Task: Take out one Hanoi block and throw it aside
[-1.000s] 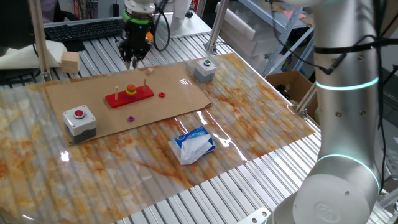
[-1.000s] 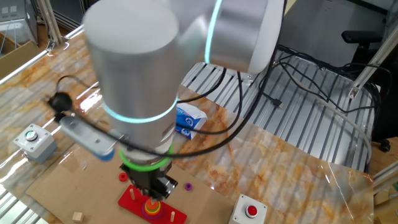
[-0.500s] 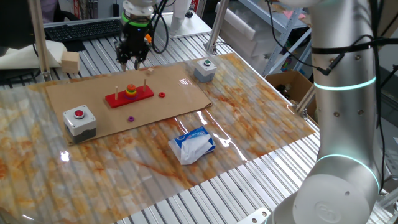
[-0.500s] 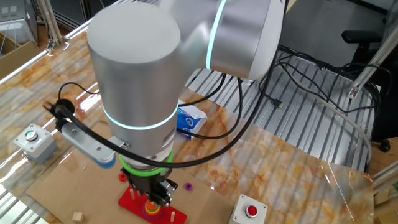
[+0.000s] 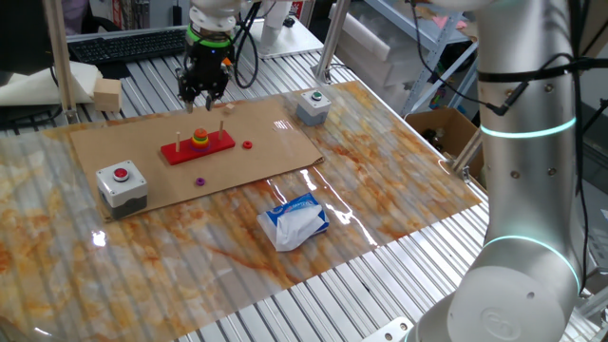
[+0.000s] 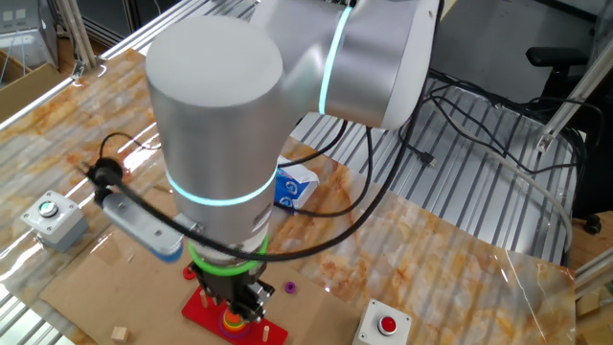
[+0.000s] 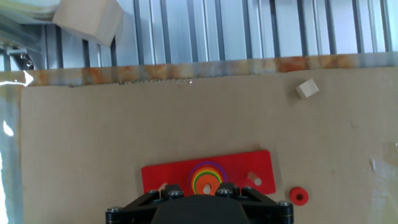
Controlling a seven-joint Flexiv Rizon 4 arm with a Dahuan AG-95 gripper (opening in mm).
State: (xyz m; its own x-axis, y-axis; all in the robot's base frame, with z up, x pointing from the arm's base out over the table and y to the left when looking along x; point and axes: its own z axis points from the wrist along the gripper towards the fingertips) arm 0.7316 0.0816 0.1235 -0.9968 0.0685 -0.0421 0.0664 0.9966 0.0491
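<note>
The Hanoi block is the small orange-red disc (image 7: 207,181) on top of the coloured stack (image 5: 201,139) on the middle peg of the red pegged base (image 5: 180,152). In the hand view it shows just above my gripper (image 7: 198,190), between the two dark finger blocks. In one fixed view my gripper (image 5: 203,92) hangs over the far edge of the base, above the stack, with its fingers apart and nothing in them. In the other fixed view my gripper (image 6: 239,301) and the arm partly hide the stack (image 6: 233,322).
A loose dark red disc (image 5: 247,145) and a purple disc (image 5: 199,180) lie on the cardboard sheet (image 5: 275,142). Also here are a red-button box (image 5: 122,182), a green-button box (image 5: 313,104), a tissue pack (image 5: 294,220), a small wooden cube (image 7: 307,88) and a larger wooden block (image 7: 87,18).
My gripper has shifted only slightly above the base, a little down. The stack and the loose discs have not moved.
</note>
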